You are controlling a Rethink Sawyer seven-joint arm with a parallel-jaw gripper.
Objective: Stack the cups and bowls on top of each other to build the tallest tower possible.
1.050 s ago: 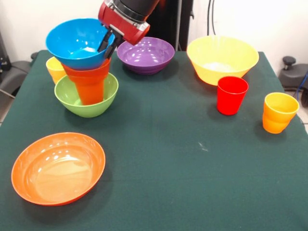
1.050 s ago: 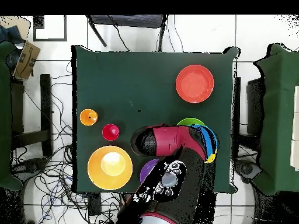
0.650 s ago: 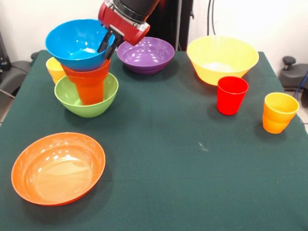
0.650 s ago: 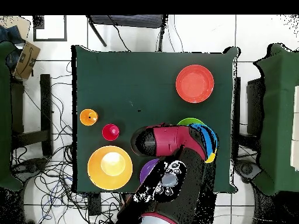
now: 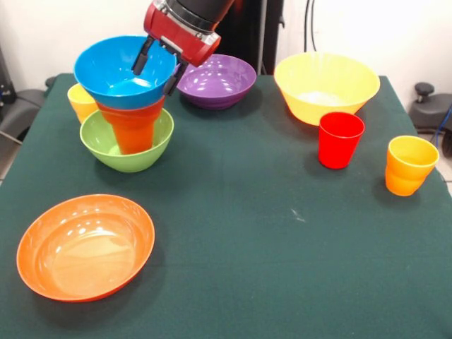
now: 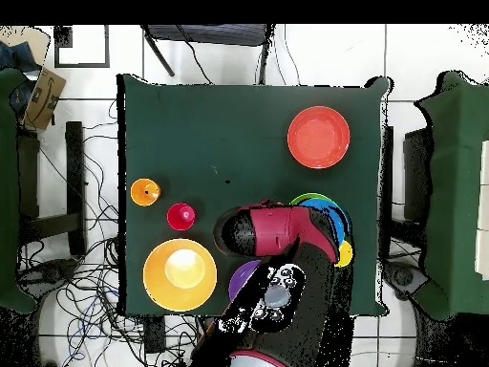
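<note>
The tower stands at the left: a green bowl (image 5: pixel 106 147) holds an orange cup (image 5: pixel 134 134), and the blue bowl (image 5: pixel 116 74) sits level on top of the orange. My gripper (image 5: pixel 157 68) is open at the blue bowl's right rim, one finger inside the bowl and one outside. In the overhead view the red arm (image 6: pixel 282 229) covers most of the tower (image 6: pixel 334 218). A yellow cup (image 5: pixel 80 99) stands behind the green bowl. A red cup (image 5: pixel 340 139) and a yellow-orange cup (image 5: pixel 409 164) stand at the right.
A purple bowl (image 5: pixel 215 79) lies close behind the gripper, with a big yellow bowl (image 5: pixel 326 85) to its right. A wide shallow orange bowl (image 5: pixel 85 245) rests near the front left corner of the green cloth.
The gripper has opened and let go of the blue bowl's rim. The bowl, tilted before, now sits level and slightly further right on the orange cup.
</note>
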